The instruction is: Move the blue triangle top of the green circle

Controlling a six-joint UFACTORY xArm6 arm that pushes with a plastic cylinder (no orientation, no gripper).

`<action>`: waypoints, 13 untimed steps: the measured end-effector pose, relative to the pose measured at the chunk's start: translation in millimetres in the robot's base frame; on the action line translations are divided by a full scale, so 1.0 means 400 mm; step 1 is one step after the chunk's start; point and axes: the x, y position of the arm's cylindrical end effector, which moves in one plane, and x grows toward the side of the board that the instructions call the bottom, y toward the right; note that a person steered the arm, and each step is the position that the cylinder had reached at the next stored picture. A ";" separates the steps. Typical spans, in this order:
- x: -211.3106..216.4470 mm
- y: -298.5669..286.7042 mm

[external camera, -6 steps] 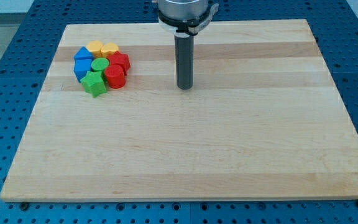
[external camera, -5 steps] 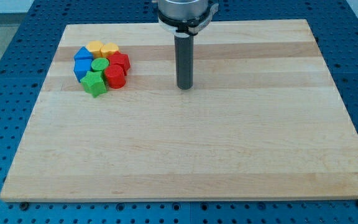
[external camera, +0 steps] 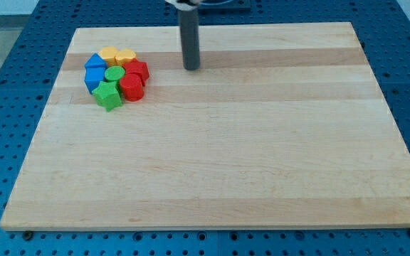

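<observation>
The blocks sit packed in one cluster at the board's upper left. A blue triangle (external camera: 95, 62) lies at the cluster's upper left, touching the green circle (external camera: 114, 73) at its middle. A second blue block (external camera: 93, 79) lies below the triangle. My tip (external camera: 191, 67) rests on the board to the right of the cluster, apart from every block, about level with the red blocks.
Two yellow blocks (external camera: 108, 54) (external camera: 126, 56) line the cluster's top. Two red blocks (external camera: 137, 69) (external camera: 132, 87) sit on its right and a green star-like block (external camera: 107, 95) at its bottom. The wooden board (external camera: 212, 163) lies on a blue perforated table.
My tip has moved up and to the left, toward the view's top and nearer the cluster. No block has moved.
</observation>
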 end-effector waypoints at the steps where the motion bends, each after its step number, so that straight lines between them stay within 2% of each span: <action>1: -0.002 0.000; 2: -0.117 -0.087; 3: -0.130 -0.136; 4: -0.211 -0.253; 5: -0.272 -0.303; 6: -0.271 -0.333; 8: -0.264 -0.402; 9: -0.170 -0.503; 10: -0.136 -0.526; 11: -0.041 -0.548; 12: -0.046 -0.548; 13: 0.015 -0.492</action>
